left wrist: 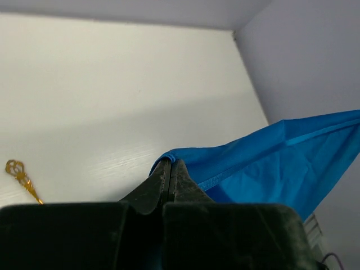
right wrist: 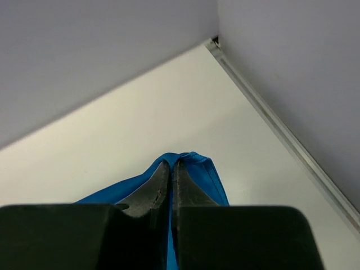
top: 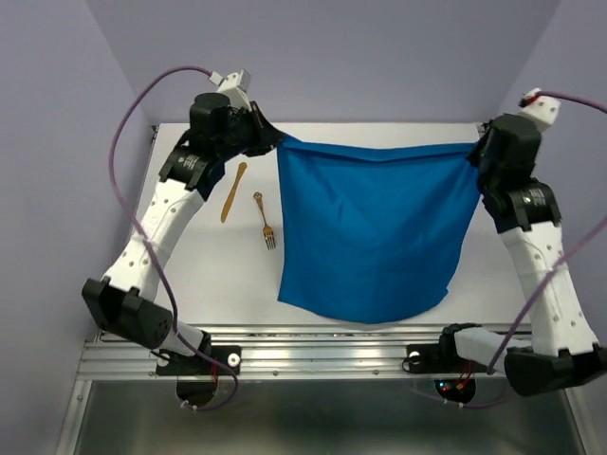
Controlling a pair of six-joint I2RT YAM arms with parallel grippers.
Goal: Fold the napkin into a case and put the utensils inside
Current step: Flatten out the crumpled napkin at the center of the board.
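Note:
The bright blue napkin point(top: 375, 227) hangs stretched between both arms, its top edge taut and its lower part draping toward the table's front edge. My left gripper point(top: 275, 142) is shut on the napkin's top left corner point(left wrist: 169, 157). My right gripper point(top: 474, 152) is shut on the top right corner point(right wrist: 185, 158). Two golden utensils lie on the white table left of the napkin: a slim piece point(top: 233, 191) and a fork point(top: 265, 221), tines toward the front. An ornate utensil handle point(left wrist: 19, 177) shows in the left wrist view. No folded case is in view.
The white table point(top: 209, 284) is bounded by lavender walls point(top: 379, 57) at the back and sides, with a metal rail point(top: 322, 355) along the front edge. A corner seam point(right wrist: 270, 118) of table and wall runs close to the right gripper.

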